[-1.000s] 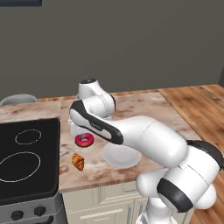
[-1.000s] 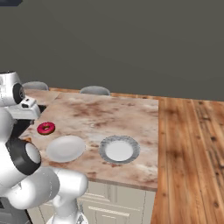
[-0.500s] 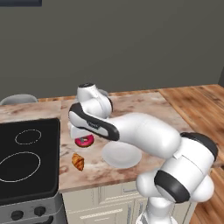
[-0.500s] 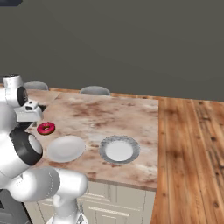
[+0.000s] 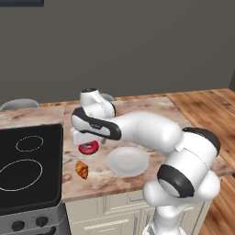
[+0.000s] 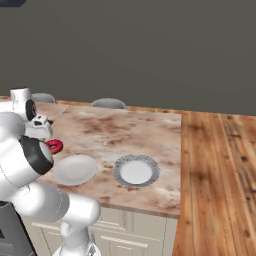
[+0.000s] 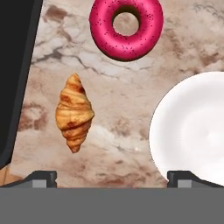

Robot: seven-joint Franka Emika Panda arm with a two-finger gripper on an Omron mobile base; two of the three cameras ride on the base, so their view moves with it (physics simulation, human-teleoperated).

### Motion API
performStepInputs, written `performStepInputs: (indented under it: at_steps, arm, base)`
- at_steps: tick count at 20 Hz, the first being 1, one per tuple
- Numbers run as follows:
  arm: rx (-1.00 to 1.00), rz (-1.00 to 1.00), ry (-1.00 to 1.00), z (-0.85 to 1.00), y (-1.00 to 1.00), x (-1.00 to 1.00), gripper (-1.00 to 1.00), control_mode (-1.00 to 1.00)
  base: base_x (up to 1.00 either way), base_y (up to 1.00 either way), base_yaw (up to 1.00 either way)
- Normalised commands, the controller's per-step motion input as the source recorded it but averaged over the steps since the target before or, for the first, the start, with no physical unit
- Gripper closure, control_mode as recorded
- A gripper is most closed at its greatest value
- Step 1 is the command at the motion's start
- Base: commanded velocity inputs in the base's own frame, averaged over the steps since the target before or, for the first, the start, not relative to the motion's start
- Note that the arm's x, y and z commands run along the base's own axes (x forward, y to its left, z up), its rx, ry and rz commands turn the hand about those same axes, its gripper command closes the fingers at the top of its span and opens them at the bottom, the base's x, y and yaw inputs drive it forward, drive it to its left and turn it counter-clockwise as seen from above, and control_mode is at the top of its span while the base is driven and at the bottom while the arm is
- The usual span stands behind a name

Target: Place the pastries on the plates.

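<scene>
A ring donut with magenta-pink frosting (image 5: 88, 147) (image 6: 55, 146) (image 7: 126, 28) lies on the marble counter, and a golden-brown croissant (image 5: 81, 169) (image 7: 74, 111) lies just in front of it. The smooth white plate (image 5: 128, 160) (image 6: 75, 169) (image 7: 192, 131) sits to their right. Further right is the greyish scalloped plate (image 6: 136, 171). My gripper (image 5: 86, 139) (image 7: 112, 177) hovers above the donut and croissant, pointing down. It is open, its tips wide apart with nothing between them. Both plates are bare.
A black cooktop (image 5: 27, 165) (image 7: 13, 65) borders the pastries on the left. A wooden floor lies beyond the marble on the right. Two grey chair backs (image 6: 107, 103) (image 5: 18, 104) stand behind the counter.
The arm has swung a little and the hand has sunk slightly over the pastries. The gripper stays open. Pastries and plates have not moved.
</scene>
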Motion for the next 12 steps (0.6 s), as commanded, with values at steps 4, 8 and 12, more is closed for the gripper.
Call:
performStepInputs:
  at_steps: [4,8,12]
  arm:
    - [0.00,0.04,0.04,-0.07,0.20,0.26,-1.00,-1.00]
    - [0.00,0.05,0.02,-0.09,0.07,0.24,-1.00,-1.00]
    - [0.00,0.03,0.00,-0.20,0.01,0.23,-1.00,-1.00]
  base:
    - [0.00,0.00,0.00]
    - [0.00,0.00,0.00]
    - [0.00,0.00,0.00]
